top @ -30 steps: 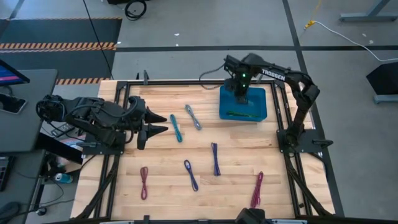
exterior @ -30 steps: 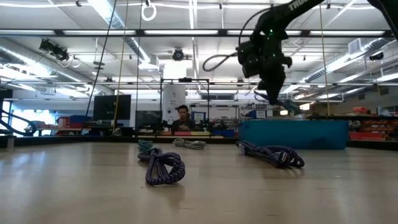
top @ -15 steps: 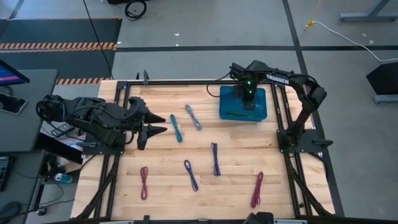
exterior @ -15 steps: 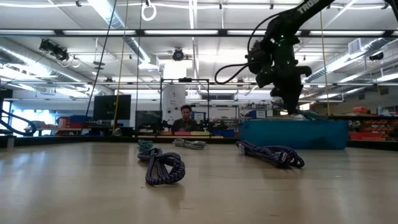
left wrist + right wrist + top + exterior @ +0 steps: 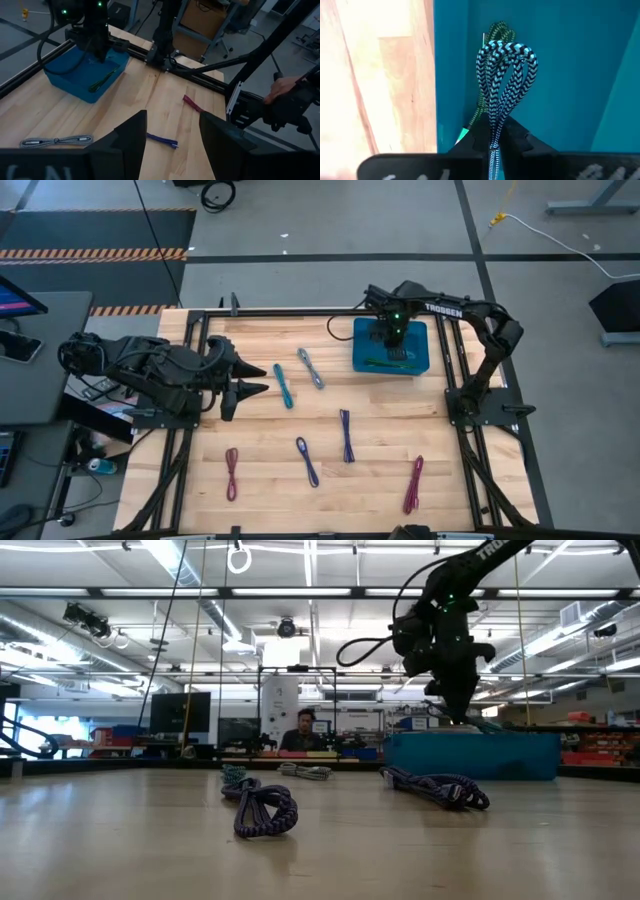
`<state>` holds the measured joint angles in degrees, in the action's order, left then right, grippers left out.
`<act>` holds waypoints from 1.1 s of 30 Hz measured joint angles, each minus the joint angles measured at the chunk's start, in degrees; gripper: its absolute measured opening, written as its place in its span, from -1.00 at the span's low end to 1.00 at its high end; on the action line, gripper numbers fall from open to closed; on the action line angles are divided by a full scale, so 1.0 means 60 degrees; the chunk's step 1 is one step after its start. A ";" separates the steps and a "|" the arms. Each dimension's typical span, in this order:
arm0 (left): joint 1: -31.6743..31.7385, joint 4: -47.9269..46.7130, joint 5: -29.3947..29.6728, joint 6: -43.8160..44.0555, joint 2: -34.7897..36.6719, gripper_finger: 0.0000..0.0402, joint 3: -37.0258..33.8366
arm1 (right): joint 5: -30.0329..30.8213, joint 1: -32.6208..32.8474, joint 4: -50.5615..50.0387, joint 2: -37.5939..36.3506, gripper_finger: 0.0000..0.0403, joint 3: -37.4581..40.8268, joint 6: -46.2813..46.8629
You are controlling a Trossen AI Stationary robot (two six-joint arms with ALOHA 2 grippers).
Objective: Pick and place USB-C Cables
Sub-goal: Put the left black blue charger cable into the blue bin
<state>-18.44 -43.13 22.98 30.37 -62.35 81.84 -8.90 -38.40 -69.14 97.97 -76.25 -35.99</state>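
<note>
Right gripper (image 5: 492, 131) is clamped on a teal braided cable (image 5: 504, 75), held over the blue bin (image 5: 420, 360) at the table's far right edge; green cable (image 5: 380, 363) already inside. Cable judged light, limp, grippy; best pinched mid-bundle. Left gripper (image 5: 262, 378) parked at the left edge, fingers apart.

Grey concrete floor (image 5: 330, 230), hazard-striped mat (image 5: 95, 253), ceiling strip lights (image 5: 170, 560), seated person (image 5: 302, 732)

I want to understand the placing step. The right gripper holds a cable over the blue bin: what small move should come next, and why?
Probably open the right gripper. It is shut on the teal cable, which hangs above the blue bin where a green cable already lies, so it should drop inside.
</note>
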 joint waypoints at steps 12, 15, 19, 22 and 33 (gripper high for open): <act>0.0000 0.0004 -0.0007 0.0011 0.0000 -0.07 0.0000 | -0.0285 0.0013 0.0842 0.0004 -0.90 0.1674 0.0143; 0.0000 0.0007 -0.0004 0.0011 0.0000 -0.07 0.0000 | -0.0304 0.0012 0.1111 0.0004 -0.90 0.1992 0.0101; 0.0000 0.0007 -0.0005 0.0007 0.0000 -0.07 0.0000 | -0.0614 -0.0013 0.1419 0.0004 -0.90 0.2171 0.0143; 0.0000 0.0007 0.0007 0.0029 0.0000 -0.07 0.0000 | -0.0733 -0.0006 0.1515 0.0004 -0.90 0.2171 0.0233; 0.0000 0.0007 0.0015 0.0074 0.0000 -0.07 0.0000 | -0.0429 0.0049 0.1623 0.0004 -0.54 0.2130 0.0391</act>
<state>-18.44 -43.09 23.07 30.81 -62.35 81.84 -11.48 -38.10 -59.41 98.00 -63.47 -33.65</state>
